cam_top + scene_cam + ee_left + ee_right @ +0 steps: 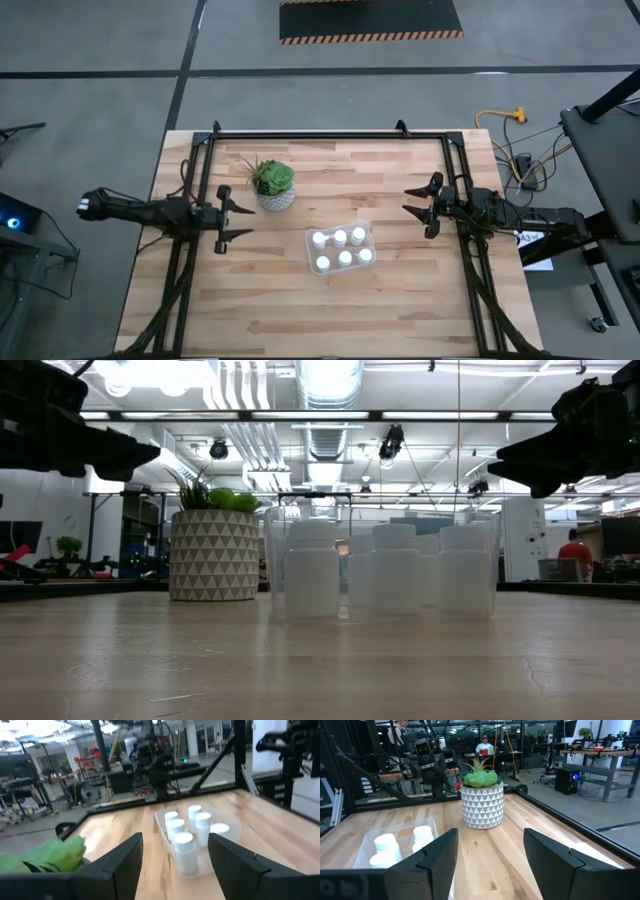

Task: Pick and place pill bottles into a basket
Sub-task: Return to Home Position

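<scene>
Several white pill bottles (340, 249) stand upright inside the clear plastic basket (366, 226), which rests on the wooden table near its middle. They also show in the low view (393, 568), the left wrist view (184, 851) and the right wrist view (387, 846). My left gripper (242, 221) hovers open above the table at the left, beside the potted plant. My right gripper (420, 205) hovers open at the right of the basket. Both are empty.
A green plant in a white patterned pot (272, 185) stands just left of the basket toward the far side. A black frame (330, 133) runs along the table's far edge and both sides. Bare wood lies toward the near edge.
</scene>
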Tool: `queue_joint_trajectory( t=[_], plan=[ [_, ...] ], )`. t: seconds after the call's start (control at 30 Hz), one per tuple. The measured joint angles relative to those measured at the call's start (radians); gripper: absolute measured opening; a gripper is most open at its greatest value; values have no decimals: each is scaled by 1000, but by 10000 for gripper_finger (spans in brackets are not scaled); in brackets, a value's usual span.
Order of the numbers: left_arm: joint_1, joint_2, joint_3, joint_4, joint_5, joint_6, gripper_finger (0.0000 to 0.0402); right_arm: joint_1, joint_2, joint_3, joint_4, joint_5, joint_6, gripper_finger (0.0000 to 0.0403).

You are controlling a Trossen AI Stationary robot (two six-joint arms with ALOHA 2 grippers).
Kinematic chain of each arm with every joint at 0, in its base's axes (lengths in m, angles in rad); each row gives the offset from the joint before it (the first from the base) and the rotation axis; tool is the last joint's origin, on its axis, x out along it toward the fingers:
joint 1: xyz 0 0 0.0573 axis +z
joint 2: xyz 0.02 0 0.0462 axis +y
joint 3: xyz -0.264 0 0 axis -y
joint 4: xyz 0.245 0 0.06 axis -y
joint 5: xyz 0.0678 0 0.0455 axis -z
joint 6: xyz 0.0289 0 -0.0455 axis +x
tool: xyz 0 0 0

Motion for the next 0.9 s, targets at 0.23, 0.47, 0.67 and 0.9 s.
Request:
queue_joint_trajectory(
  t=[0.23,0.47,0.67,0.9],
  plan=[
    [0,71,0,6,-2,-22,207,0,0,0,0,0,0,215],
    [0,66,0,18,-5,-28,207,1,0,0,0,0,0,215],
    [0,64,-1,19,-4,-30,207,1,0,0,0,0,0,215],
    [0,63,-1,23,-4,-27,207,0,0,0,0,0,0,215]
  ],
)
